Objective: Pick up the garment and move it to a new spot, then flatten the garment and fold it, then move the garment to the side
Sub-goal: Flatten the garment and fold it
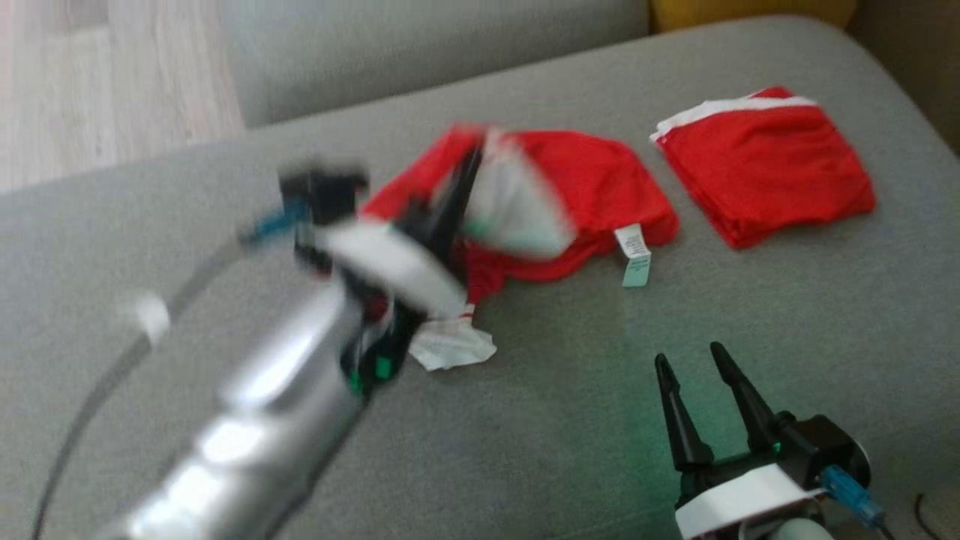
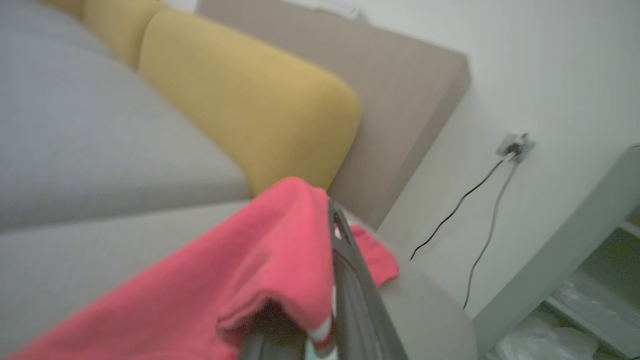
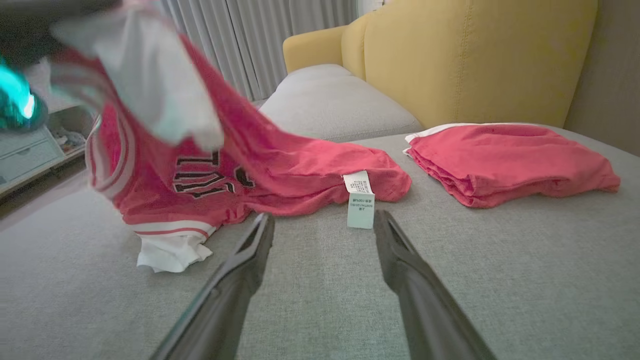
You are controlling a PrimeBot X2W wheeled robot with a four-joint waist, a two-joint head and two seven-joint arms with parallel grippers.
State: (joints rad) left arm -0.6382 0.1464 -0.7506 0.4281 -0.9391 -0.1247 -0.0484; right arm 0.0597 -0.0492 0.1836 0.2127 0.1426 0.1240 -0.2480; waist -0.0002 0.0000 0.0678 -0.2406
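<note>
left tool (image 1: pixel 450 202) is clamped on a raised edge of the red garment (image 1: pixel 592 187), the rest trailing on the grey sofa (image 1: pixel 750 315). right tool (image 1: pixel 688 356) gapes empty nearby. likely mid-pickup: relocating, flattening, folding and setting aside are not yet done.

You see the red garment (image 1: pixel 600 187), white-trimmed with black lettering, one end lifted, the rest crumpled on the grey cushion (image 1: pixel 750 322).

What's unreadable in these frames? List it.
Left gripper: motion-blurred in head view; in left wrist view the garment drapes over one finger, so the jaw gap is unknown.
Chest lettering: right wrist view, partly hidden by folds.
Care label print: right wrist view, too small.
Garment's raised end: right wrist view, motion-blurred.
</note>
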